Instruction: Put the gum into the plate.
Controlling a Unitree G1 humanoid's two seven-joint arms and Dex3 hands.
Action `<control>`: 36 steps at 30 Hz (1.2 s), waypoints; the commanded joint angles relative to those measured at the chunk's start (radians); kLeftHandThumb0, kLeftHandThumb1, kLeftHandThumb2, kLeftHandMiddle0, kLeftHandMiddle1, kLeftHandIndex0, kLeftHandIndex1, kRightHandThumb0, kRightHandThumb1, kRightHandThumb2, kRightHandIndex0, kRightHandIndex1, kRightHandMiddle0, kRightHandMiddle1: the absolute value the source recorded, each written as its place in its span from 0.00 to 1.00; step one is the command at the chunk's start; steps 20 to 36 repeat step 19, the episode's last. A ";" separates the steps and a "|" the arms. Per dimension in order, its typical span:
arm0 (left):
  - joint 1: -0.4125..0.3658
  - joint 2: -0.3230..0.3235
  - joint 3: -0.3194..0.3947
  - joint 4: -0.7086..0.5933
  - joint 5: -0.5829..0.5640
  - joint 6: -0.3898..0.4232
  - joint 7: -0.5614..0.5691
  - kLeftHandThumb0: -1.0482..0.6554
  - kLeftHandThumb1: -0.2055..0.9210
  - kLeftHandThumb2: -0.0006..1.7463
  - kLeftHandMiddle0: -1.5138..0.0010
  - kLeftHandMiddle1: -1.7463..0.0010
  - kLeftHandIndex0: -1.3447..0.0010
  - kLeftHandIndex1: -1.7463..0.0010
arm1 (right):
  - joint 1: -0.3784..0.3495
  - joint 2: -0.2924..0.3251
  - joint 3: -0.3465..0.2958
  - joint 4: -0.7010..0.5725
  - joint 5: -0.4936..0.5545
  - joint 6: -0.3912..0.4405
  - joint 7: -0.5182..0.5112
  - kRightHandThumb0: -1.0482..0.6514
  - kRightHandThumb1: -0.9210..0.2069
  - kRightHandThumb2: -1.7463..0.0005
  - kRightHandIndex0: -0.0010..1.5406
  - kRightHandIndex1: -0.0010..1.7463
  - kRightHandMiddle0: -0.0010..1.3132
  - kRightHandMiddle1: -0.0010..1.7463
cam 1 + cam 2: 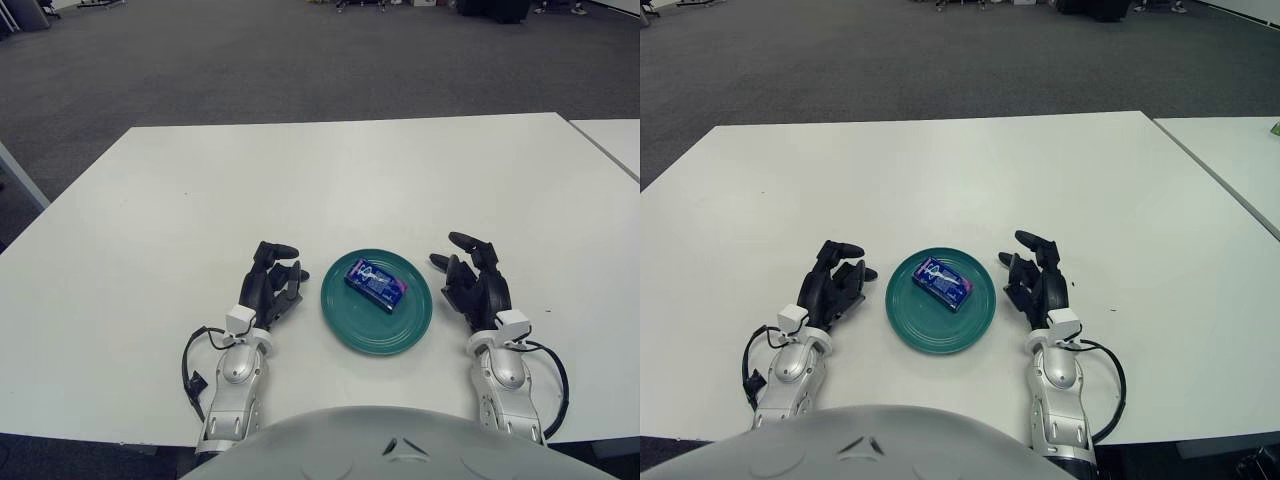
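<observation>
Gum [376,283], a small blue packet, is seen lying flat inside the green plate [350,330] at lower centre of the frame, so the task is judged done. The packet is judged light, stiff-sided and glossy, best pinched across its short sides. The left hand [270,285] is shown just left of the plate, fingers loosely curled and holding nothing; the right hand [470,280] just right of it, fingers relaxed and empty. A second table's edge [1230,160] is shown more fully in the right eye view.
</observation>
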 commanded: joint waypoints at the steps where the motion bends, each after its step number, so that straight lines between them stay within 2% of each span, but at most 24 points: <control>1: 0.008 0.004 0.006 0.040 -0.011 0.037 -0.005 0.40 0.92 0.37 0.65 0.10 0.81 0.00 | 0.031 0.000 -0.009 0.063 0.004 0.072 -0.005 0.25 0.00 0.54 0.31 0.43 0.06 0.61; 12: -0.002 0.013 0.013 0.047 -0.035 0.051 -0.029 0.40 0.99 0.31 0.66 0.12 0.84 0.00 | 0.031 -0.001 -0.008 0.061 0.002 0.066 -0.004 0.26 0.00 0.55 0.32 0.43 0.07 0.62; 36: -0.005 0.015 0.015 0.050 -0.028 0.046 -0.032 0.40 0.97 0.33 0.66 0.10 0.83 0.00 | 0.035 -0.002 -0.006 0.056 0.003 0.064 -0.001 0.26 0.00 0.55 0.32 0.43 0.07 0.62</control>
